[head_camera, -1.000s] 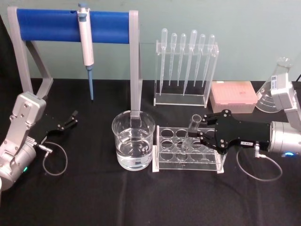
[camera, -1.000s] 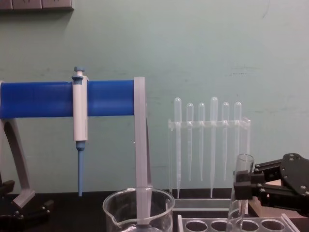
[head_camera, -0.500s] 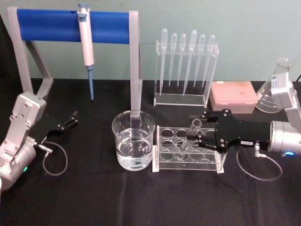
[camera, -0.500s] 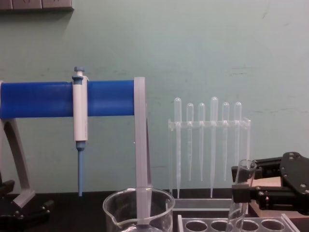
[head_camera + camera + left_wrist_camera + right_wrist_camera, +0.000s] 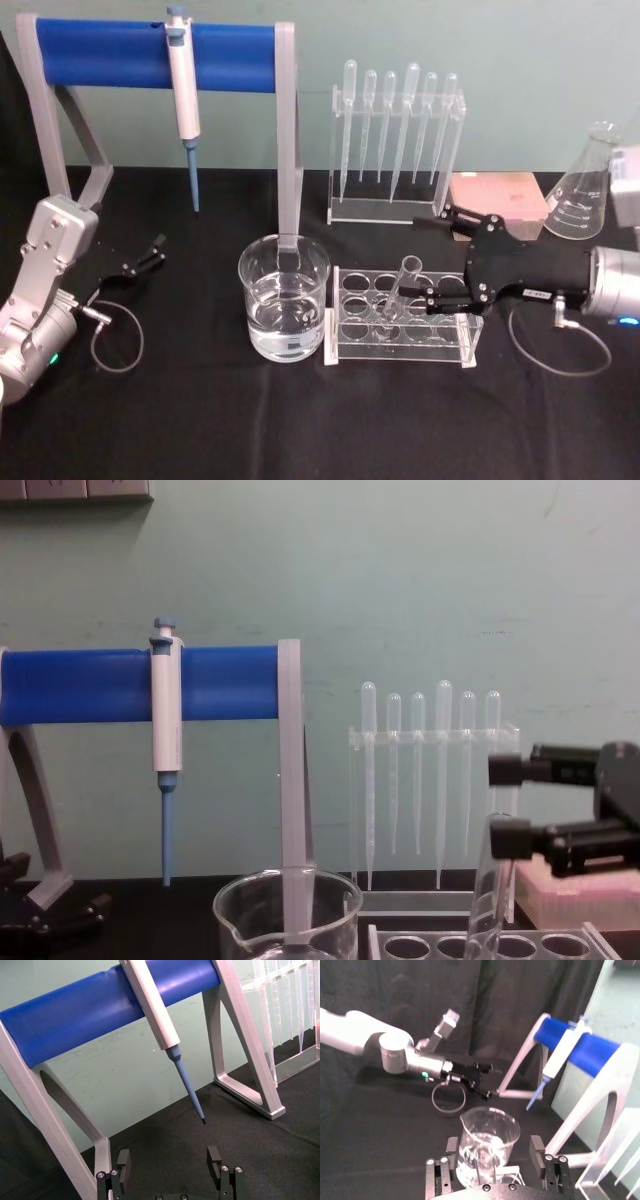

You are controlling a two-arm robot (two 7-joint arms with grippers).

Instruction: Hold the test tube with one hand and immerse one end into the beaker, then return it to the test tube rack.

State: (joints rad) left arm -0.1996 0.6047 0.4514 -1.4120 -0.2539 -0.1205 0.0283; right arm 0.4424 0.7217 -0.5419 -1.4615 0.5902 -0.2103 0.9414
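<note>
Right gripper [image 5: 437, 256]: jaws open, empty.
Test tube [image 5: 397, 292]: leaning in the rack [image 5: 400, 352], just ahead of those jaws.
Beaker [image 5: 284, 298]: beyond the tube.
Left gripper [image 5: 148, 254]: parked, jaws open.

A black-clothed table [image 5: 300, 430] carries everything. The beaker [image 5: 284, 310], part full of clear liquid, stands near the middle. Just right of the beaker is a clear tube rack [image 5: 400, 320]. Behind the beaker rises a blue-barred stand [image 5: 160, 55]. Farther back and right of the beaker stand a pipette rack [image 5: 392, 150], a pink box [image 5: 497, 202] and a flask [image 5: 585, 185].
</note>
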